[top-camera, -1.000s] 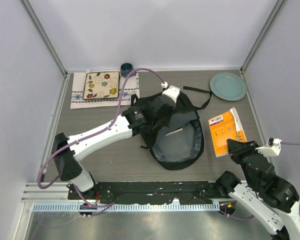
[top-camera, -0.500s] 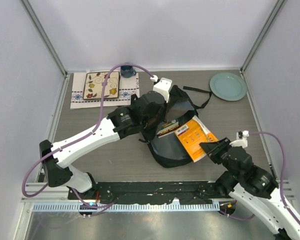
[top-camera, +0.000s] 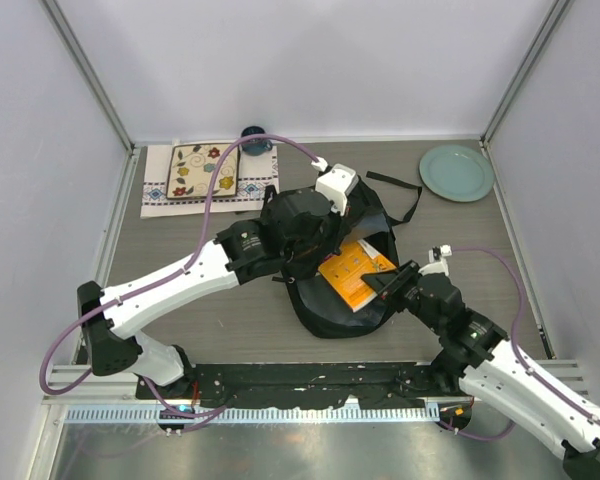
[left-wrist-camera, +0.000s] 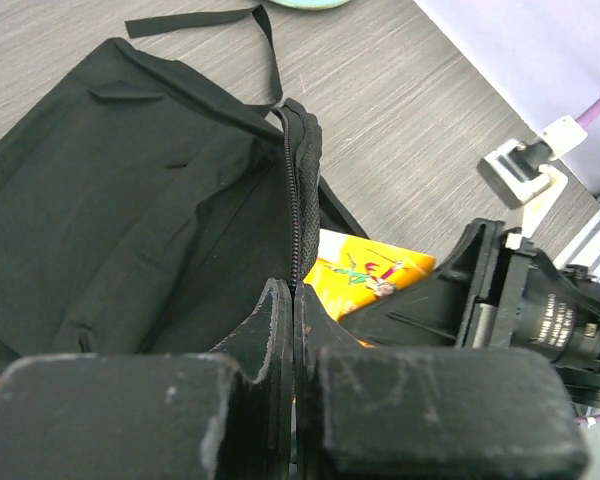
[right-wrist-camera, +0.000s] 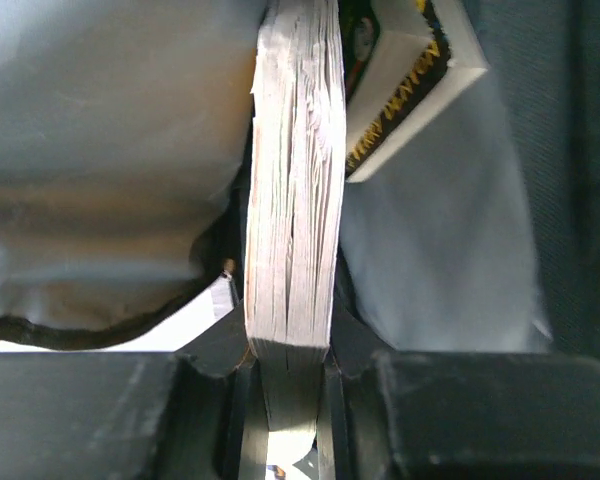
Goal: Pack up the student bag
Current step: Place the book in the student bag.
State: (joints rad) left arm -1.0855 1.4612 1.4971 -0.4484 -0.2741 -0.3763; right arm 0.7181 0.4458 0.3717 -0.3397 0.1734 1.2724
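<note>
We count one backpack (top-camera: 375, 215) and three books: one orange book (top-camera: 352, 272) and two other books (right-wrist-camera: 410, 80). We also count one green plate (top-camera: 456, 172), one blue cup (top-camera: 254, 138), one patterned tray (top-camera: 202, 171) and one cloth (top-camera: 260, 187). We count two end effectors: the left end effector (left-wrist-camera: 292, 300) and the right end effector (right-wrist-camera: 290, 330).
</note>
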